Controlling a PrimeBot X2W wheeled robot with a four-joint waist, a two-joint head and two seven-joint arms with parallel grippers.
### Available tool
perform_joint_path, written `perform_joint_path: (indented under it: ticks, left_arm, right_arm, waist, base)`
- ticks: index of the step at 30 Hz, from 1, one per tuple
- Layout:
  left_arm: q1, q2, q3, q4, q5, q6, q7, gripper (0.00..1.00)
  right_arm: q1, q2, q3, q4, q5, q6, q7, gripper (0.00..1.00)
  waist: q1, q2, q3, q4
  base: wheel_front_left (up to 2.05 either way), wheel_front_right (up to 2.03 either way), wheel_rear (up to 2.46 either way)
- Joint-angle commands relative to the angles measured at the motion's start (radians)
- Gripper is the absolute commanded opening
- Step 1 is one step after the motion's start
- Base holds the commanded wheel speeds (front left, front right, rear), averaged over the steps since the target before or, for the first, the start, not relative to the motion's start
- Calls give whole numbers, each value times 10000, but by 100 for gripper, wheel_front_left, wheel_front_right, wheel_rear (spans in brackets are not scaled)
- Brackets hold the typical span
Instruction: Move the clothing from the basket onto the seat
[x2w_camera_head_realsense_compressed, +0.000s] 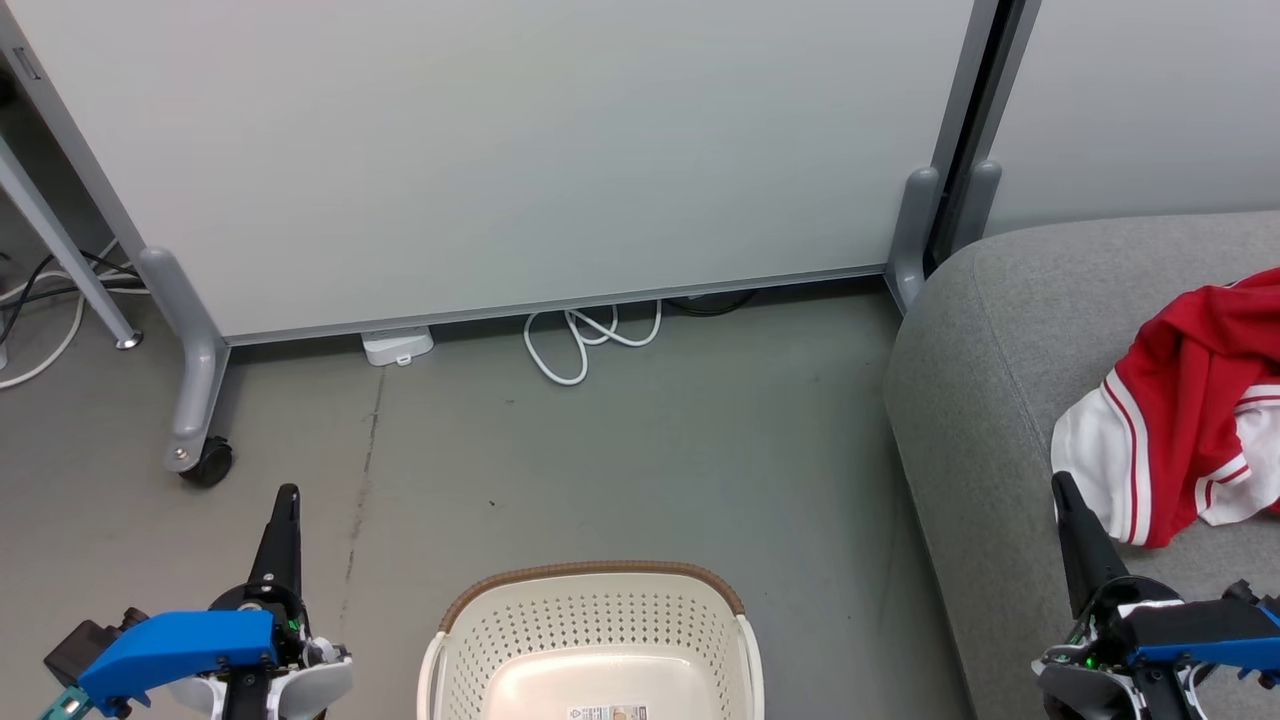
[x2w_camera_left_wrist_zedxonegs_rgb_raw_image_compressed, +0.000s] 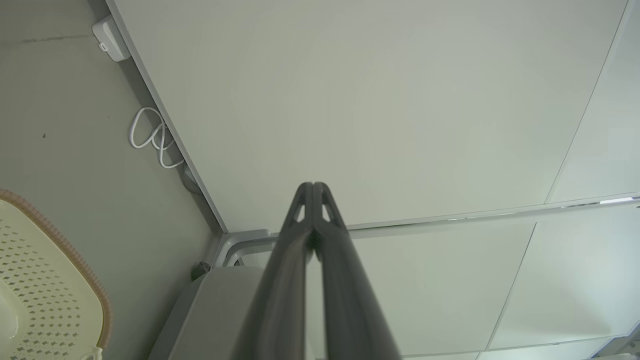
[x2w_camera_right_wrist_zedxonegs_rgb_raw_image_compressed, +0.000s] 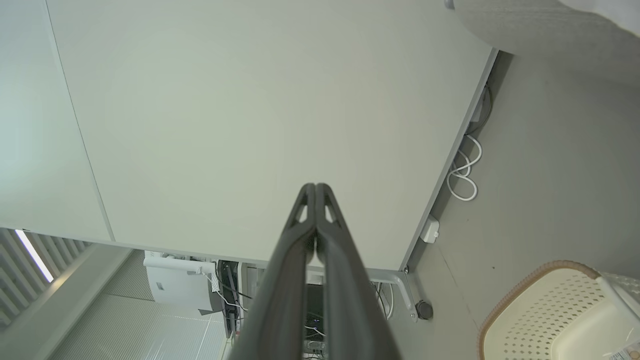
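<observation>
The cream perforated basket (x2w_camera_head_realsense_compressed: 595, 640) with a brown rim stands on the floor at the bottom centre of the head view; what shows of its inside holds only a label. It also shows as a basket (x2w_camera_left_wrist_zedxonegs_rgb_raw_image_compressed: 47, 290) corner and a basket (x2w_camera_right_wrist_zedxonegs_rgb_raw_image_compressed: 555, 310) edge in the wrist views. A red jersey with white striped trim, the clothing (x2w_camera_head_realsense_compressed: 1190, 410), lies on the grey seat (x2w_camera_head_realsense_compressed: 990, 400) at the right. My left gripper (x2w_camera_head_realsense_compressed: 287, 497) is shut and empty, left of the basket. My right gripper (x2w_camera_head_realsense_compressed: 1062, 485) is shut and empty, just beside the jersey's white sleeve. Both fingertip pairs touch, left gripper (x2w_camera_left_wrist_zedxonegs_rgb_raw_image_compressed: 312, 186) and right gripper (x2w_camera_right_wrist_zedxonegs_rgb_raw_image_compressed: 315, 187).
A pale partition panel (x2w_camera_head_realsense_compressed: 500, 150) on grey wheeled feet (x2w_camera_head_realsense_compressed: 200, 440) stands behind the basket. A white cable loop (x2w_camera_head_realsense_compressed: 585, 345) and a small white box (x2w_camera_head_realsense_compressed: 397, 346) lie at its base. Bare grey floor (x2w_camera_head_realsense_compressed: 620, 470) lies between panel and basket.
</observation>
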Motion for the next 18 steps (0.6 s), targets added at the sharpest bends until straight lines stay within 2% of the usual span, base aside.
perform_joint_path:
  ticks: [1,18]
  left_arm:
    - [-200,-7,91,-91,-218,-77,74,0]
    - [-293,-40,285,-274,-1298,-89,374,0]
  right_arm:
    - [-193,-59,-27,-1,238,10,63,0]
    - [-387,-63,-42,63,1420,11,260,0]
  waist:
    - [0,0,11,-12]
    - [0,0,108,-116]
  base:
    - [0,0,0]
    - [0,0,0]
